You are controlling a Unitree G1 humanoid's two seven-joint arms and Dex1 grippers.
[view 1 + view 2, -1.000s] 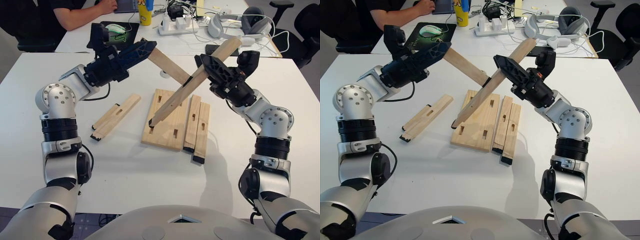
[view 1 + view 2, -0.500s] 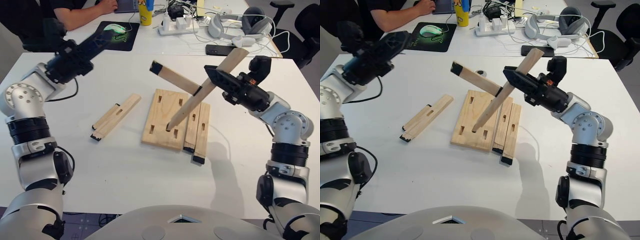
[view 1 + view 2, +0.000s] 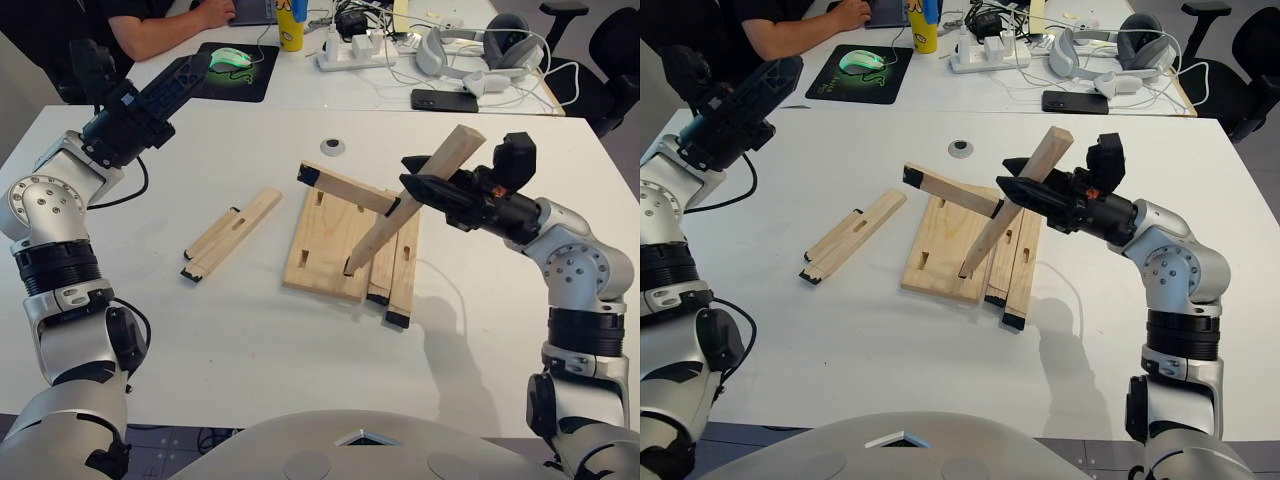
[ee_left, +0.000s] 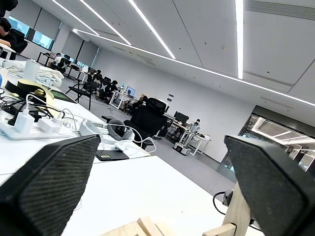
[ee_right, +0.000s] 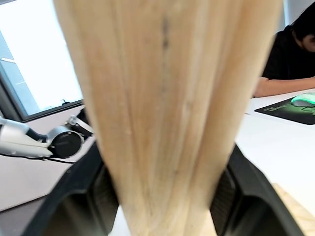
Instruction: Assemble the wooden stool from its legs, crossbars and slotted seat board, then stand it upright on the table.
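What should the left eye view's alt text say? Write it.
The right hand holds crossed wooden pieces tilted over the slotted seat board on a white table. The left hand is raised, open and empty.

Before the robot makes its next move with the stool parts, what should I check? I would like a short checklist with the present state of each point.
1. Right gripper shut on the leg: ok.
2. Crossbar joined to that leg: ok, though how firmly cannot be seen.
3. Leg's lower end in a seat board slot: cannot tell; it hangs tilted over the board.
4. Left gripper free to help: ok, open and empty, raised over the far left corner of the table.
5. Other parts lying flat: ok, two legs beside the board's right edge, a pair apart on its left.
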